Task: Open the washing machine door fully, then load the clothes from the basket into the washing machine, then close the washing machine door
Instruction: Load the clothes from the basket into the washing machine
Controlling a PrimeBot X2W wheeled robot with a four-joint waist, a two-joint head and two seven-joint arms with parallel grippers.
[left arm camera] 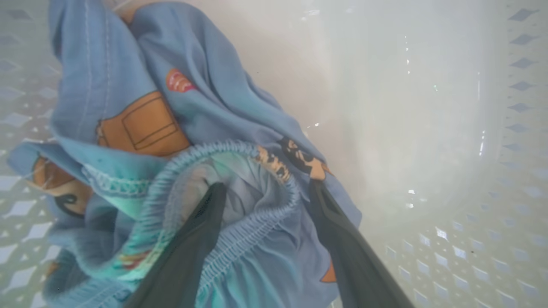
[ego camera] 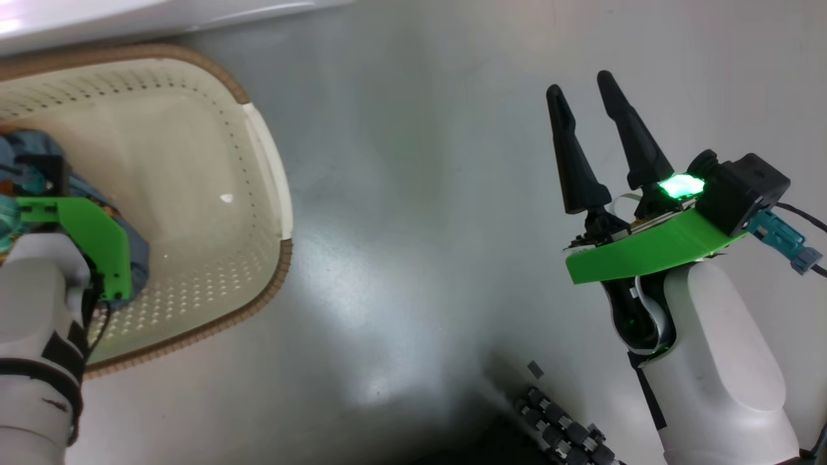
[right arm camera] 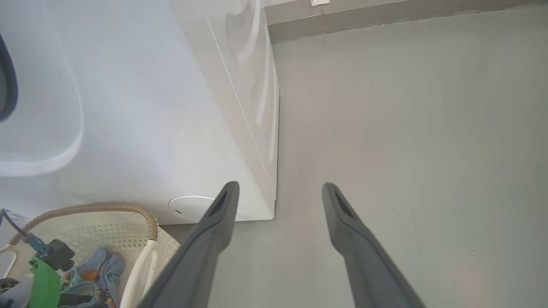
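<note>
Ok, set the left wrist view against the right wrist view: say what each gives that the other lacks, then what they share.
Left wrist view: a close look at the elastic waistband of the blue clothes, with the open left hand straddling it, one finger apparently inside the opening, one outside. Right wrist view: the washing machine, its white front with a round cap low down, the grey floor, and the open right hand holding nothing above it. Shared: the perforated basket with those orange-printed clothes inside.
</note>
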